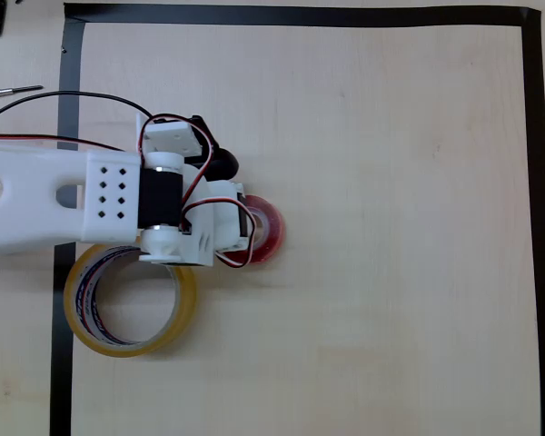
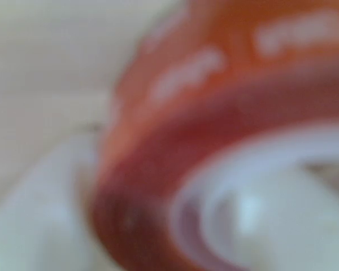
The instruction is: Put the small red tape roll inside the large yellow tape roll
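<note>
Gripper [image 1: 245, 229] down over small red tape roll [image 1: 265, 229], up-right of large yellow tape roll [image 1: 130, 298], jaw state unclear; check for firm grip before lifting.

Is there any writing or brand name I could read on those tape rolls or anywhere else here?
Nothing can be read.
Red tape roll: white marks on its side in the wrist view, too blurred to read.
Yellow tape roll: blue and red stripes on the inner core, too small to tell any letters.
</note>
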Controlling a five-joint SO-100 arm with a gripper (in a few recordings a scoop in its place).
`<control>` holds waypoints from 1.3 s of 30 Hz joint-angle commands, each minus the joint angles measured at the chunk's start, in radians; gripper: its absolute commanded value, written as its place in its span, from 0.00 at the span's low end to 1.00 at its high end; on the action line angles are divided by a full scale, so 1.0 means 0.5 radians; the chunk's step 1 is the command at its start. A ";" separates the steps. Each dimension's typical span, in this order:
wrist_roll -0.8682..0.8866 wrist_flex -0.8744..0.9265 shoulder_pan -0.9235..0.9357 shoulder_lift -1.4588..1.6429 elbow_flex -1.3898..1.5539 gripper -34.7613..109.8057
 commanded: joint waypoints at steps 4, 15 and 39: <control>-0.003 0.589 -0.012 0.371 -0.653 0.24; -0.126 1.175 0.218 0.687 -0.936 0.24; -0.206 0.356 0.614 1.500 0.850 0.24</control>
